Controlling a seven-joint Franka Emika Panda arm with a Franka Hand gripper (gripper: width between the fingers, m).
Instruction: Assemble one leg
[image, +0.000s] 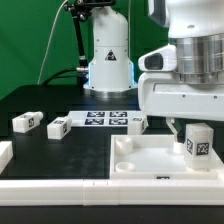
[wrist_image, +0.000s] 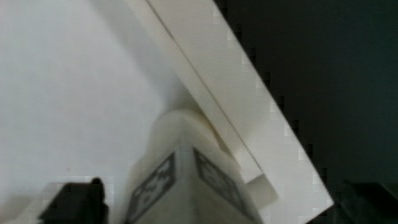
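One leg (image: 197, 142), a small white block with a black-and-white tag, stands upright at a corner of the large white tray-like piece (image: 150, 168) on the exterior view's right. My gripper (image: 193, 130) is straight above it with a finger on either side of its top. A gap shows between each finger and the leg, so the jaws stand open around it. In the wrist view the leg (wrist_image: 187, 175) shows two tagged faces, with one dark finger (wrist_image: 71, 202) apart from it over the tray (wrist_image: 71, 90). Three more legs (image: 27, 122) (image: 57, 127) (image: 137, 121) lie on the black table.
The marker board (image: 105, 118) lies flat behind the tray, between the loose legs. The robot's white base (image: 108, 60) stands at the back before a green backdrop. Another white part (image: 4, 155) shows at the exterior view's left edge.
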